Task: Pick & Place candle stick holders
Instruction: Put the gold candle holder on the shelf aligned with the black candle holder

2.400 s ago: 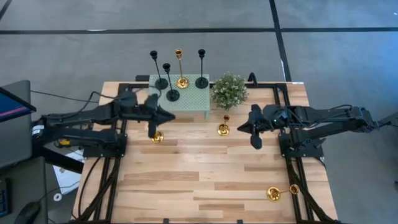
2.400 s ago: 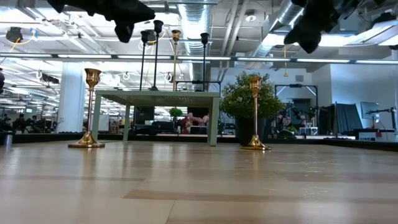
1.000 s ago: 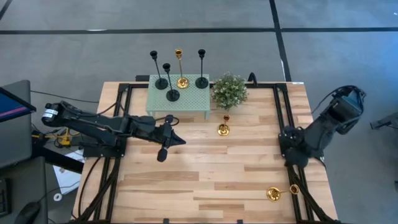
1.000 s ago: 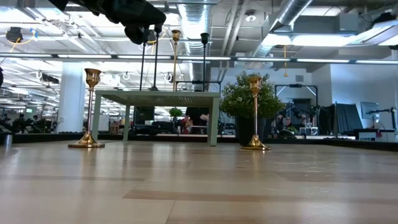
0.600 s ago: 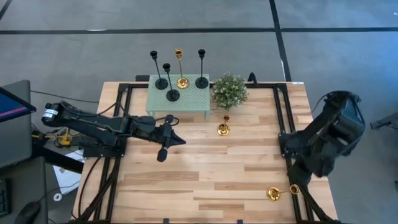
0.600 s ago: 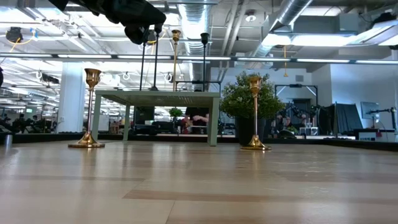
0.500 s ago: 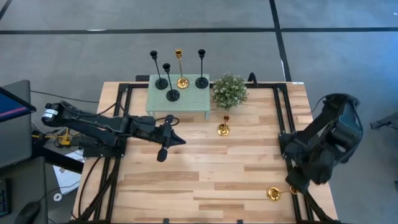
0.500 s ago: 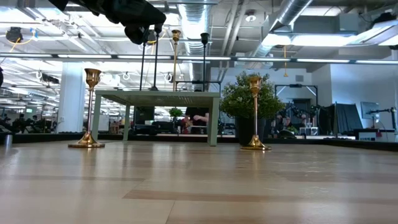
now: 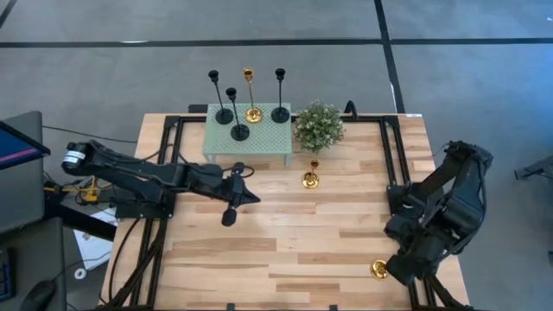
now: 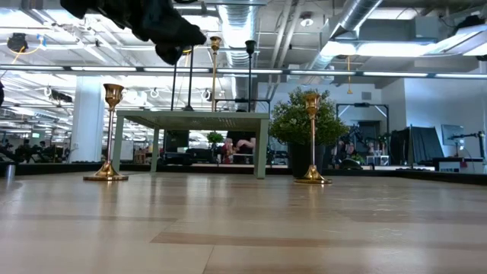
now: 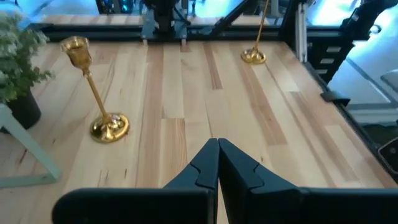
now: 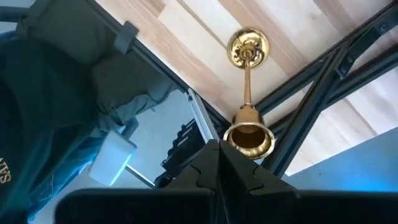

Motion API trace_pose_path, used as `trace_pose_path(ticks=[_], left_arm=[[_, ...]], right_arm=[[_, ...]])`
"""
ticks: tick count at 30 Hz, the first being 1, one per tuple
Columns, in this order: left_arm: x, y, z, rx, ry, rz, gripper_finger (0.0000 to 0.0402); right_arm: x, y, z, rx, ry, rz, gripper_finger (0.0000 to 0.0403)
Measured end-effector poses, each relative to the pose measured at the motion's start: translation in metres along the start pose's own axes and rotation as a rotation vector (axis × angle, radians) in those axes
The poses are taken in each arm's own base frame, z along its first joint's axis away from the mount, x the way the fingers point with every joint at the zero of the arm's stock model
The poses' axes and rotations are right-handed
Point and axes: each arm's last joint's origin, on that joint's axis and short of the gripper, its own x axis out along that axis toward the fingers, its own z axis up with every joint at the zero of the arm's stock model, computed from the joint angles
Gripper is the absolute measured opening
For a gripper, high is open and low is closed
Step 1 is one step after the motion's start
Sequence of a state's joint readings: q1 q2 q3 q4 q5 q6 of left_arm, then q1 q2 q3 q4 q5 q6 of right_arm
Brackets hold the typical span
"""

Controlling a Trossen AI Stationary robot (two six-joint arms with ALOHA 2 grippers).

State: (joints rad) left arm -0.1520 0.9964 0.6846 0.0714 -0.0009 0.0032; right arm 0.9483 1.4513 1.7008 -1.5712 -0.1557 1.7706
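Three black holders [image 9: 239,131] and one gold holder [image 9: 252,113] stand on the mint table [image 9: 259,145]. A gold holder [image 9: 309,179] stands on the wood near the plant. Another gold holder [image 10: 106,133] stands left of it; in the high view my left arm hides it. A fourth gold holder [image 9: 378,269] appears to stand by the near right corner. My right gripper [image 12: 218,147] is shut, its tips just beside that holder's cup [image 12: 249,138]. My left gripper [image 9: 228,216] is shut in the air over the table's middle left.
A bushy potted plant [image 9: 319,126] stands right of the mint table. Black frame rails [image 9: 390,164] run along the table's left and right sides. Bare wood [image 9: 285,242] lies across the middle and near part. A monitor [image 9: 17,142] stands off the table's left.
My right arm has swung from over the table's middle right toward the near edge and over the gold holder at the near right, whose cup it now covers in the high view. My left gripper has dipped a little.
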Motion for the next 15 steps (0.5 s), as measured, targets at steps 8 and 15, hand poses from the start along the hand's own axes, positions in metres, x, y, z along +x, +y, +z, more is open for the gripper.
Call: trace_pose_path(ticks=[8,15], left_arm=[[0.001,0.001,0.000,0.005,-0.003,0.008,0.0007],[-0.001,0.001,0.001,0.044,-0.014,0.009,0.0007]], right_arm=[[0.012,0.001,0.007,0.094,0.105,-0.074,0.0000],[0.015,0.002,0.010,0.110,0.087,-0.081,0.0000]])
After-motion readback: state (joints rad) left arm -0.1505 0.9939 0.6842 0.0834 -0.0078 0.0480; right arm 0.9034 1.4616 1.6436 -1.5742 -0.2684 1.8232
